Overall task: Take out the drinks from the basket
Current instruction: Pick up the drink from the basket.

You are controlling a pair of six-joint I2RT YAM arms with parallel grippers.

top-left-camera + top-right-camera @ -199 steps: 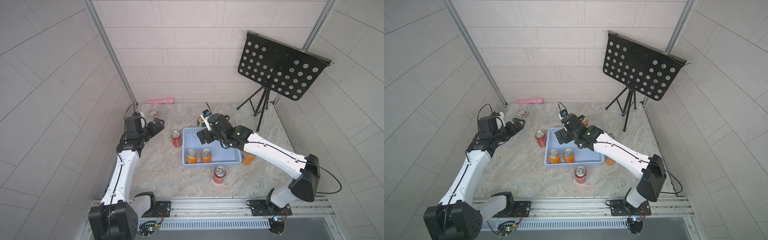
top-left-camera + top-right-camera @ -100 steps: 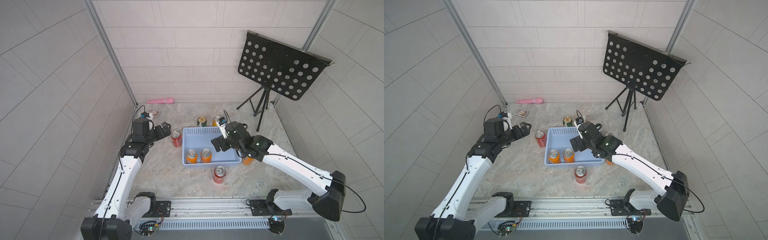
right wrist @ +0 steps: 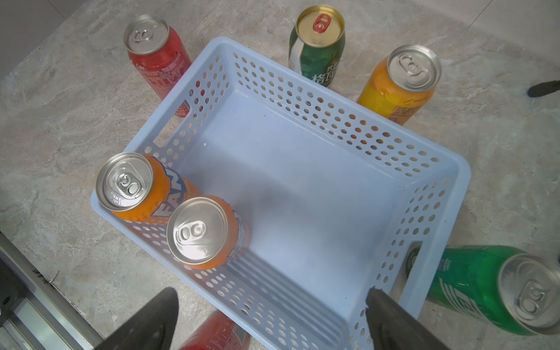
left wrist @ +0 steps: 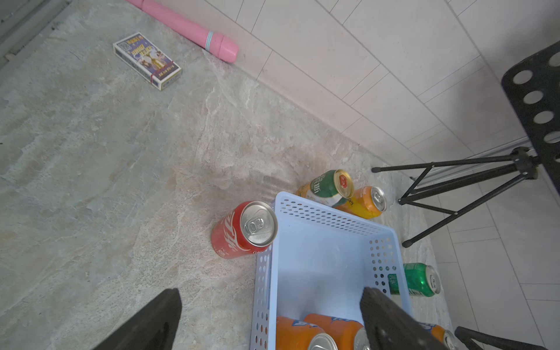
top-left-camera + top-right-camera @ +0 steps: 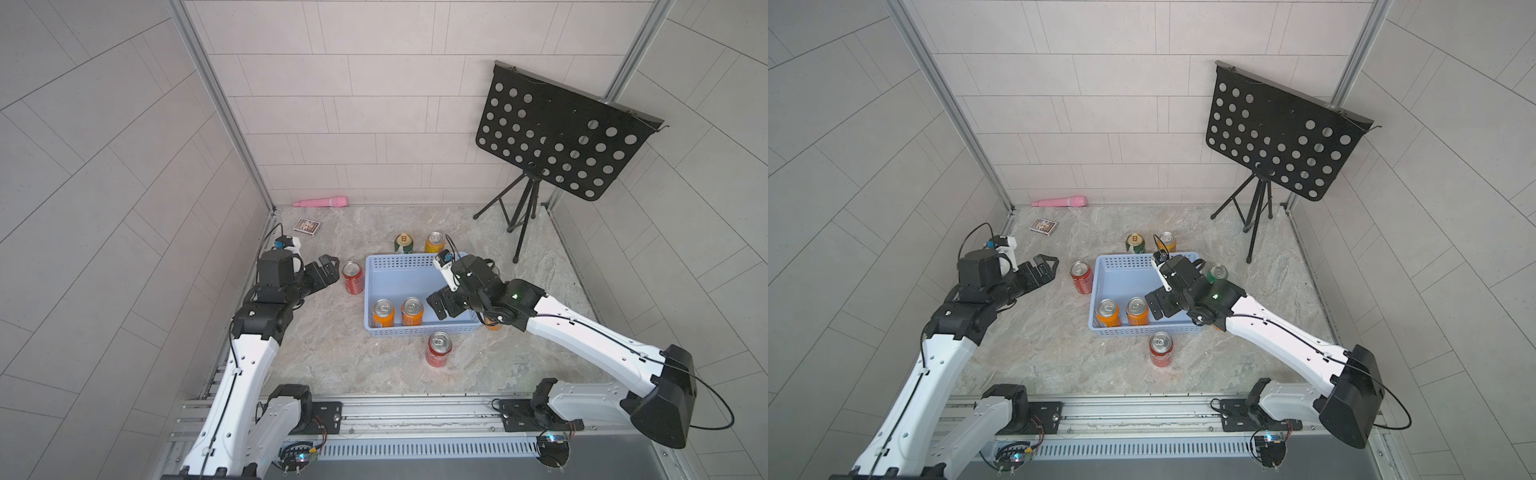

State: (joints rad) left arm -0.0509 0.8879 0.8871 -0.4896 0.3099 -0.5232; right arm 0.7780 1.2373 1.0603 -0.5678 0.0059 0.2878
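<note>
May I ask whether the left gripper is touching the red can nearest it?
Apart. The left wrist view shows bare tabletop between the open left gripper and the red can, which stands beside the basket.

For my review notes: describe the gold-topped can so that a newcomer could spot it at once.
Find the light-blue basket at the centre. Two cans stand just beyond its far wall. Yours is the green-and-white can with the gold lid; its orange neighbour has a silver one.
</note>
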